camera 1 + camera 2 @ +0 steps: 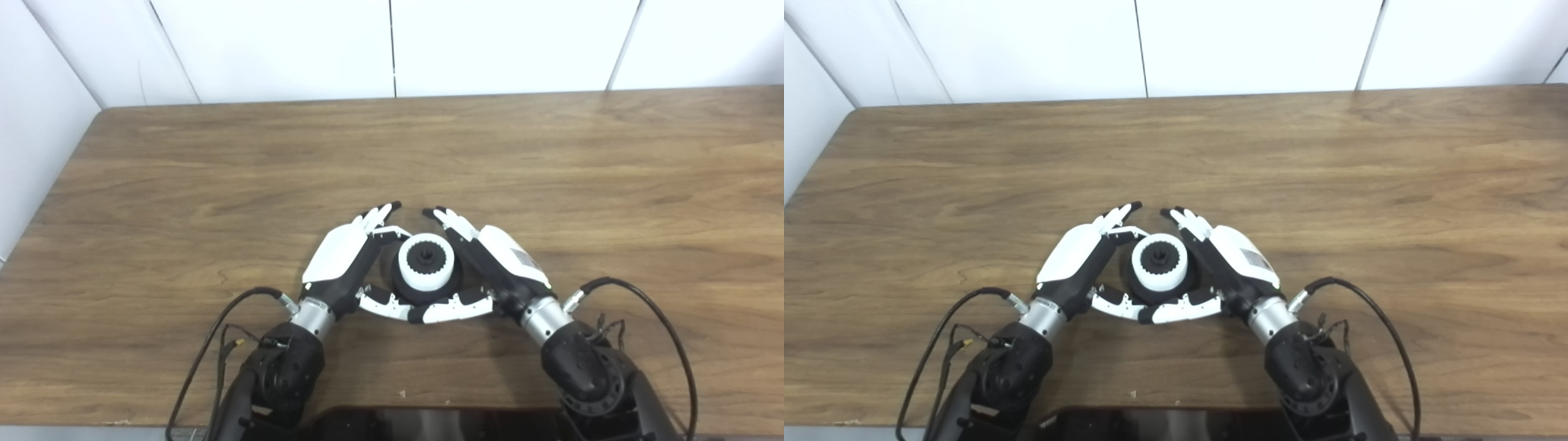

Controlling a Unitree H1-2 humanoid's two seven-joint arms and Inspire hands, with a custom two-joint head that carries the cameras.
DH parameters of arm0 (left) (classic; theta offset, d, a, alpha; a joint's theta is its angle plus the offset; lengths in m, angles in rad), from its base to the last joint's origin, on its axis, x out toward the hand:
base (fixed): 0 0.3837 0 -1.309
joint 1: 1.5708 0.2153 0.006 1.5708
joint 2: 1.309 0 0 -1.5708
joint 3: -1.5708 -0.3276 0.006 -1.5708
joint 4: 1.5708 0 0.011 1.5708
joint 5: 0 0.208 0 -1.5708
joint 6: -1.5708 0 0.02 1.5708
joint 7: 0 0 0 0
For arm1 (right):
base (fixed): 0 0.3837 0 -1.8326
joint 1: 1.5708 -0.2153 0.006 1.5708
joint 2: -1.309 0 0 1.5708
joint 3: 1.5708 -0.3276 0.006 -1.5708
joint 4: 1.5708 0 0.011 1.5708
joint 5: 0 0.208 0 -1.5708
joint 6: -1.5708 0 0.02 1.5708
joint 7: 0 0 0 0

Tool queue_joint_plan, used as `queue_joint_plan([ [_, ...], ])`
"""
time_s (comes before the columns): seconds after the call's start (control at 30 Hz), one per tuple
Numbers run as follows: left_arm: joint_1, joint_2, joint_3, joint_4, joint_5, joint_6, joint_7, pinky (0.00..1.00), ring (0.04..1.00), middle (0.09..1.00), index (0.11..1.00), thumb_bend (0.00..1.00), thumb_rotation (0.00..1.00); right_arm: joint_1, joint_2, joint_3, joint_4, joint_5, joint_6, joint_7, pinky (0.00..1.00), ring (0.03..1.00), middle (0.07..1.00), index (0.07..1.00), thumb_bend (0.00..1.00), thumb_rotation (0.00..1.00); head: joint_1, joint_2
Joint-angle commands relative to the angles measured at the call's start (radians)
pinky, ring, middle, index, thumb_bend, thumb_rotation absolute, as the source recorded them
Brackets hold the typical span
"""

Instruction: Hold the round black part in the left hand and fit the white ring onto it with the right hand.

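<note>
Seen from robot's head: white ring (427, 262) seated atop round black part (427, 293), w/ toothed black hub showing through ring's centre, resting on wooden bench (184, 184) near its front edge. Left hand (343, 260) cupped vs. part's left side, right hand (499, 260) cupped vs. its right, thumbs nearly meeting in front of part. Firm grip or just touching: cannot tell.

No text can be read — only a blurred grey label on the white-shelled right hand (1244, 257).
</note>
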Motion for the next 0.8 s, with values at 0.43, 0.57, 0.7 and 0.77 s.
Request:
queue_joint_plan([
  [0.43,-0.028,0.008,0.006,-0.019,0.009,-0.017,0.031,1.00,1.000,1.000,0.602,0.94,0.37,-0.013,-0.090,-0.079,-0.107,0.028,0.019,0.045,1.00,1.000,1.000,1.000,1.00,0.49,-0.015,-0.008],
  [0.57,-0.030,0.009,0.007,-0.017,0.008,-0.017,0.031,1.00,1.000,1.000,0.603,0.94,0.37,-0.005,-0.105,-0.095,-0.112,0.035,0.014,0.046,0.99,1.000,1.000,1.000,1.00,0.48,-0.018,-0.003],
  [0.7,-0.029,0.009,0.006,-0.017,0.007,-0.014,0.028,1.00,1.000,1.000,0.601,0.94,0.36,0.004,-0.115,-0.112,-0.118,0.050,0.014,0.043,0.99,1.000,1.000,1.000,1.00,0.45,-0.021,-0.002],
  [0.77,-0.029,0.010,0.006,-0.018,0.007,-0.013,0.026,1.00,1.000,1.000,0.603,0.94,0.37,0.007,-0.120,-0.119,-0.119,0.051,0.014,0.041,0.99,1.000,1.000,1.000,1.00,0.45,-0.023,-0.001],
])
